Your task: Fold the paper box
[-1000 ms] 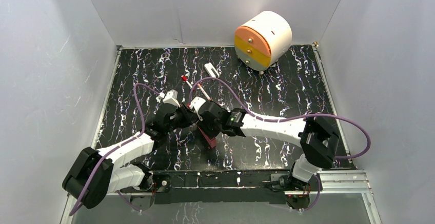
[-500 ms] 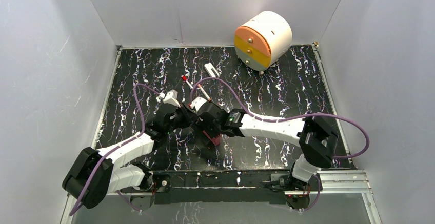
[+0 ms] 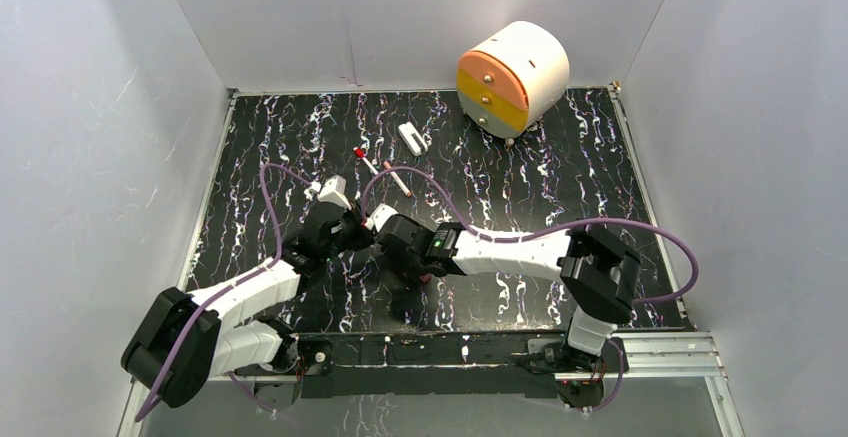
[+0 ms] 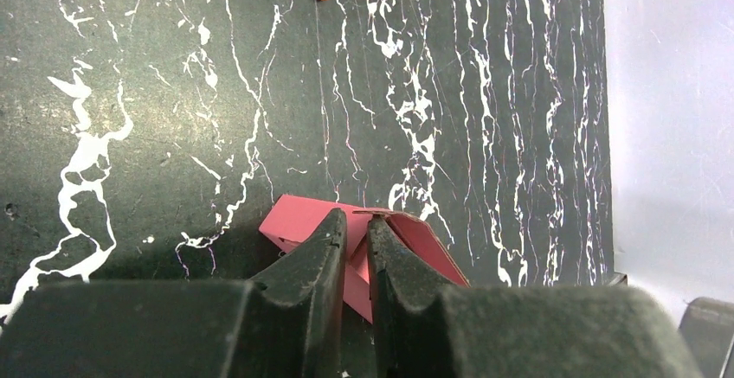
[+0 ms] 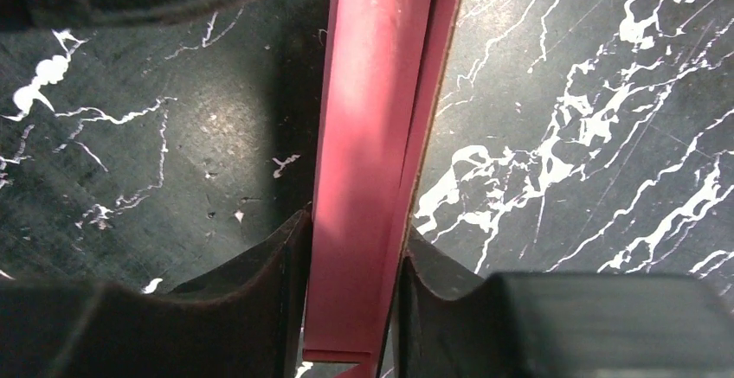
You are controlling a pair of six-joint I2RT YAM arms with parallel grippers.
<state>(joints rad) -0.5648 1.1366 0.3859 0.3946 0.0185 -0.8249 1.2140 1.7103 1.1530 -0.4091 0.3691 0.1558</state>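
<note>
The paper box is pink-red thin card, partly folded, between both grippers low over the black marbled table. In the left wrist view the paper box [image 4: 299, 221] lies ahead, and my left gripper [image 4: 356, 225] is shut on a raised edge of it. In the right wrist view the paper box [image 5: 372, 136] runs as a long narrow strip, and my right gripper [image 5: 350, 253] is closing on its two sides. In the top view my left gripper [image 3: 357, 232] and right gripper [image 3: 393, 244] meet near the table's middle front. They hide nearly all of the box there.
A round white drawer unit [image 3: 512, 77] with orange and yellow fronts stands at the back right. A small white object [image 3: 411, 138], a red-tipped stick [image 3: 365, 160] and a pinkish pen [image 3: 397, 178] lie behind the grippers. White walls enclose the table.
My right gripper has moved down and toward the near edge, its wrist turning. The pink card that showed below it is now covered. The left arm has hardly moved.
</note>
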